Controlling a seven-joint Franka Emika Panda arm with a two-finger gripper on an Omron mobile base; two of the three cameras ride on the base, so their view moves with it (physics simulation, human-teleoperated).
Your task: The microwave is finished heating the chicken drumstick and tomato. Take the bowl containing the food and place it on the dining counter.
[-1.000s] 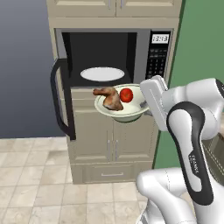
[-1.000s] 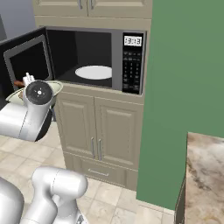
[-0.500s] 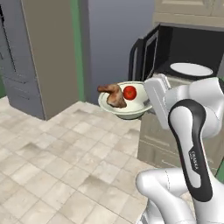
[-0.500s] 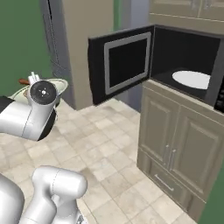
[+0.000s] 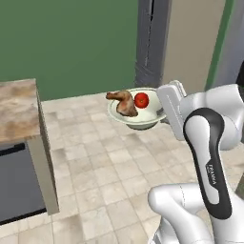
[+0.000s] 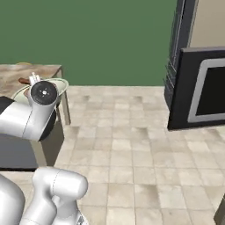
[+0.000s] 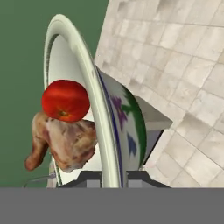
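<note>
My gripper is shut on the right rim of the pale bowl and holds it level in the air above the tiled floor. In the bowl lie the brown chicken drumstick and the red tomato. The hand view looks along the bowl's rim, which sits between the two dark fingertips, with the tomato and drumstick to the left of it. The dining counter lies to the bowl's left. In the right base view the bowl's rim peeks out behind my wrist, in front of the counter.
The microwave's black door stands open at the right. A tall dark grey column rises behind the bowl against a green wall. A dark panel fills the space under the counter. Pale floor tiles stretch between me and the counter.
The whole picture has swung from the microwave round to the green wall and the dining counter, so the base has turned. The bowl stays in my grip with the food in it.
</note>
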